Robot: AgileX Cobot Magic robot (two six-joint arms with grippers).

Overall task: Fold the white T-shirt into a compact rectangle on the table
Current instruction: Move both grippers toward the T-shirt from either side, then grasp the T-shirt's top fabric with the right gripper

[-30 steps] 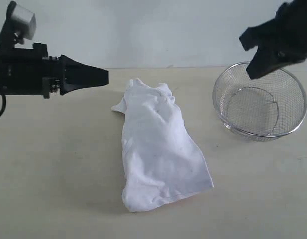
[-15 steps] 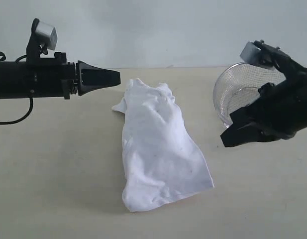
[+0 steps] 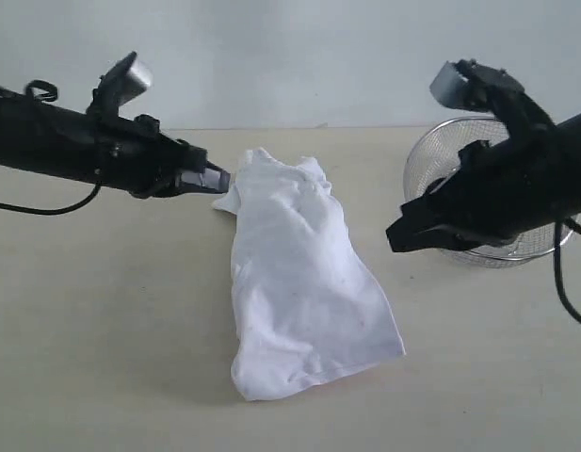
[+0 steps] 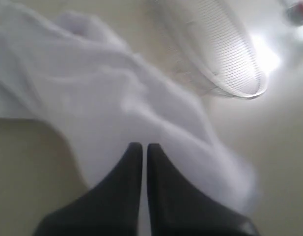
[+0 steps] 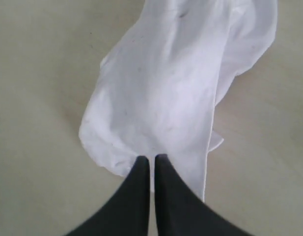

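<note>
The white T-shirt (image 3: 304,282) lies crumpled in a long, narrow heap in the middle of the table (image 3: 102,330). My left gripper (image 3: 220,179) is shut, its tip at the shirt's far left corner. In the left wrist view the shut gripper (image 4: 144,146) hovers over blurred white cloth (image 4: 117,98) with nothing between the jaws. My right gripper (image 3: 395,235) is shut and hangs to the right of the shirt, a little apart from it. The right wrist view has the shut gripper (image 5: 152,158) pointing at the T-shirt (image 5: 171,88).
A round wire basket (image 3: 535,250) stands at the back right, partly hidden behind my right arm; the basket (image 4: 220,49) also shows in the left wrist view. A grey-white wall closes the far side.
My left gripper dropped and tilted down toward the shirt's far left corner. My right arm swung down from above the basket and moved left toward the shirt. The shirt has not moved.
</note>
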